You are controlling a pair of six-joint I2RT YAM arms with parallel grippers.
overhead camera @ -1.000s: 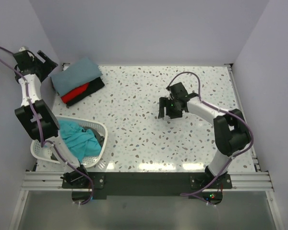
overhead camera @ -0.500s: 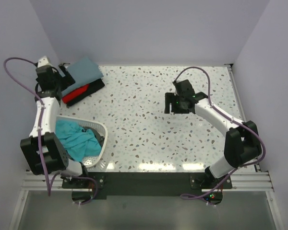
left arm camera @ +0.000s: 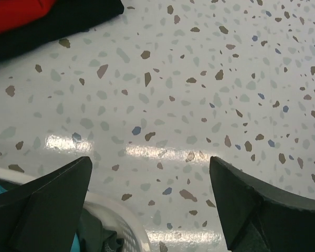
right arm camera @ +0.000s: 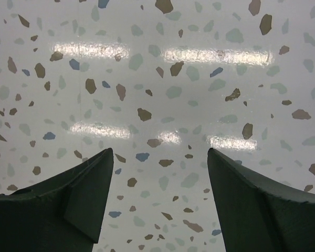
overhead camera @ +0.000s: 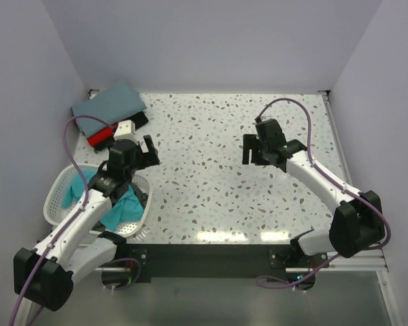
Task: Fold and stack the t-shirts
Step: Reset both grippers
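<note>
left hand swung from stack to basket, right hand shifted

Glossy speckled table; soft matt cloth t-shirts; plastic lattice basket.

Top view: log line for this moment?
left gripper jaws open, empty, over basket edge | right gripper jaws open, empty, over table | teal t-shirt in basket | folded stack far-left corner
</note>
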